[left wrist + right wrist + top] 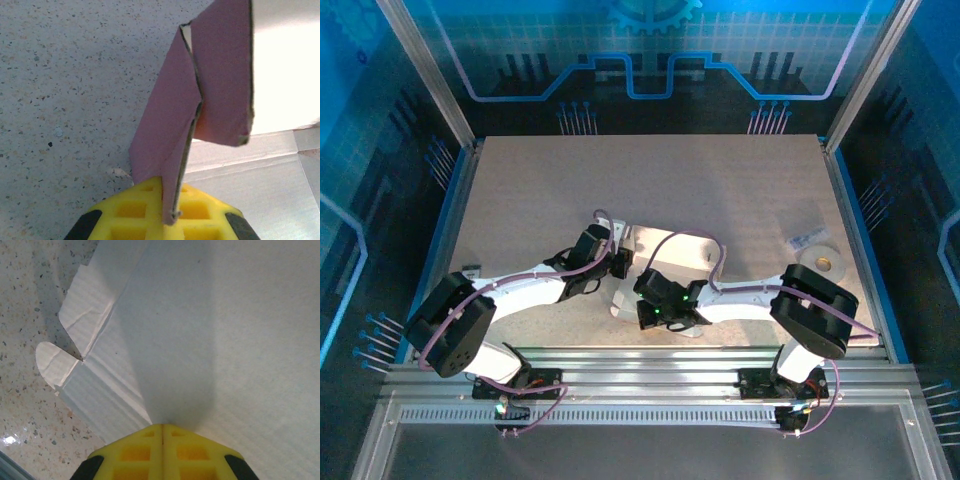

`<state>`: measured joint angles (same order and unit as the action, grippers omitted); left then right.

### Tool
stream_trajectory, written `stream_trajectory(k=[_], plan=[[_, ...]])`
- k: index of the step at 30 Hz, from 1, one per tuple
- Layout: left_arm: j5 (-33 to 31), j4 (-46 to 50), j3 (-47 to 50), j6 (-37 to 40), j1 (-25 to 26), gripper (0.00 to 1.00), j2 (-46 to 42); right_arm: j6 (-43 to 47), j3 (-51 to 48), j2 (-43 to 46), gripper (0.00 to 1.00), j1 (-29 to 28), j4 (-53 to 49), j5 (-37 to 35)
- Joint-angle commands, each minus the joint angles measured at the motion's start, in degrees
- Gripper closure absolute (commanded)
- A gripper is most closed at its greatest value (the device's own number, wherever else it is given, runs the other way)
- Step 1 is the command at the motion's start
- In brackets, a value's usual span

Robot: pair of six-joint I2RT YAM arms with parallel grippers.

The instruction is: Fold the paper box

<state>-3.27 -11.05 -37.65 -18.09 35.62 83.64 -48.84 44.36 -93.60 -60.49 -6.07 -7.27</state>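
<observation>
Apparently the folding is at an early step: on the speckled, stone-like table [520,200] the paper box [623,300] lies near the front edge between both arms, mostly as an open sheet with its pale, finely ribbed inner face up. One pink flap [165,135] stands raised and creased into a sharp V; it is thin cardboard with a dark cut edge. The left gripper [167,212] is closed on the lower edge of this flap. The right gripper [162,440] has its yellow fingers pressed together on nothing, and its tip seems to rest on the white panel, I judge to hold it down. Next the flap should be turned over along its crease, gently, because such thin board buckles easily. A small white tape roll [825,263] sits well apart at the right.
</observation>
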Motion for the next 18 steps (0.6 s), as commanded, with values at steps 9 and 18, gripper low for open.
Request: stream_trajectory(k=[9,18], plan=[[0.5,10.7,4.5,-1.5,2.6,0.96,2.5,4.3,0.8,5.8,1.00,0.5,-4.5,-3.3],[0.5,10.7,4.3,-1.8,3.0,0.96,2.7,12.4,3.8,15.8,1.00,5.5,-9.7,0.6]])
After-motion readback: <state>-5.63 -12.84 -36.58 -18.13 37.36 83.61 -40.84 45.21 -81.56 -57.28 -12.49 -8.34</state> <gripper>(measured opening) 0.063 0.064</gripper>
